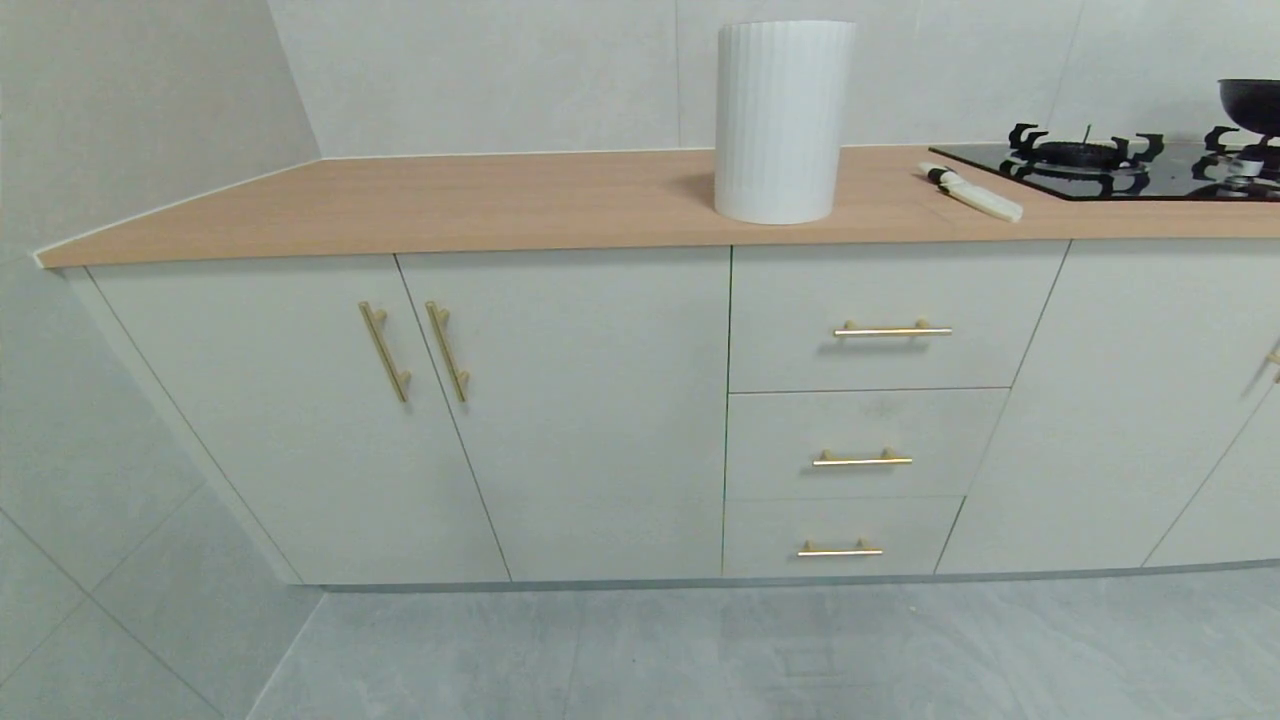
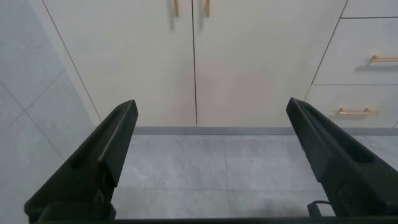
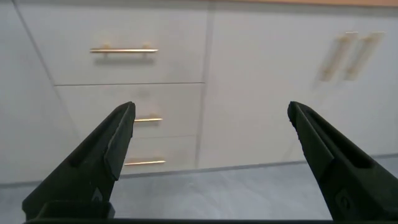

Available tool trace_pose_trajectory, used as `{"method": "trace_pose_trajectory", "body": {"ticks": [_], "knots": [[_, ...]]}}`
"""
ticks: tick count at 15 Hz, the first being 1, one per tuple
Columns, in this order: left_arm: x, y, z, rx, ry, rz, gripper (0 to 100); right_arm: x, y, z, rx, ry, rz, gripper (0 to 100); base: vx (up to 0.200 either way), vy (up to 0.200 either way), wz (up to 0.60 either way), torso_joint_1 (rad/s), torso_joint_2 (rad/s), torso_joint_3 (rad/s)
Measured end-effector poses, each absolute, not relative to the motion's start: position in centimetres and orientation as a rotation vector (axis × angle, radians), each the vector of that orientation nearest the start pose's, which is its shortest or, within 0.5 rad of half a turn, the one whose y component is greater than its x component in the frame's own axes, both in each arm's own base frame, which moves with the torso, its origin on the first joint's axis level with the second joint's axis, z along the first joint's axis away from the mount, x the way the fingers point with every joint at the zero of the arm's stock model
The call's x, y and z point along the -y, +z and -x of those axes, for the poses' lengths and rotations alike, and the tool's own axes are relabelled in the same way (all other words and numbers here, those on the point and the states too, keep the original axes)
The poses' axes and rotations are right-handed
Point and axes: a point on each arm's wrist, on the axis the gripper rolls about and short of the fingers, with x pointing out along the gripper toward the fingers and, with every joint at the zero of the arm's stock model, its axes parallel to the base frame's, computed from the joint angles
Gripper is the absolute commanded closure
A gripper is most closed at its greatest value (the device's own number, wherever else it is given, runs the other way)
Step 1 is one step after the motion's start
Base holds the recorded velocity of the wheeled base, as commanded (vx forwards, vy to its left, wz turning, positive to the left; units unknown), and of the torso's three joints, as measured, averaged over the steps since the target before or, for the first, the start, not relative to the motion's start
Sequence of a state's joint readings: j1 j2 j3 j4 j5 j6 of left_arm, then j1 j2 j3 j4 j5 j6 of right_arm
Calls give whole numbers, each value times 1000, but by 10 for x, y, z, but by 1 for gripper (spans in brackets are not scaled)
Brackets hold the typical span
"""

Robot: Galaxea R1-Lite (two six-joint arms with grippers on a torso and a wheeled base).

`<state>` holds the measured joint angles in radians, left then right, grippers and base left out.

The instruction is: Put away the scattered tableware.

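Observation:
A white-handled knife [image 1: 970, 190] lies on the wooden countertop [image 1: 500, 205] next to the hob. A tall white ribbed container [image 1: 780, 120] stands upright on the counter to the knife's left. My left gripper [image 2: 211, 112] is open and holds nothing; it hangs low over the floor, facing the double cabinet doors [image 2: 194, 62]. My right gripper [image 3: 211, 112] is open with nothing between its fingers and faces the stack of drawers [image 3: 124, 81].
A black glass gas hob [image 1: 1110, 165] sits at the counter's right end with a dark pan [image 1: 1250, 100] on its far burner. Below are two doors with gold handles [image 1: 415, 350] and three drawers [image 1: 870, 400]. Grey tiled floor [image 1: 700, 650] lies in front.

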<state>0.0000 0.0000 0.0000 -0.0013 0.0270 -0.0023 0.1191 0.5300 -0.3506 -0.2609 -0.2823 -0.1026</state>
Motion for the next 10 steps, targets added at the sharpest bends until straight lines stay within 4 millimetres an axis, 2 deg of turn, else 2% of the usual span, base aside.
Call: {"method": "trace_pose_trajectory", "body": {"ticks": [3,5,7,10], "knots": [[-1,76,23,1,27,2,0,6,176,22,92,-182,99,0,0,0,0,0,0,0],[-1,76,23,1,27,2,0,5,157,42,102,-160,96,0,0,0,0,0,0,0],[-1,76,23,1,27,2,0,4,145,48,135,-152,56,0,0,0,0,0,0,0],[-1,76,23,2,27,2,0,2,118,40,97,-83,52,0,0,0,0,0,0,0]]}}
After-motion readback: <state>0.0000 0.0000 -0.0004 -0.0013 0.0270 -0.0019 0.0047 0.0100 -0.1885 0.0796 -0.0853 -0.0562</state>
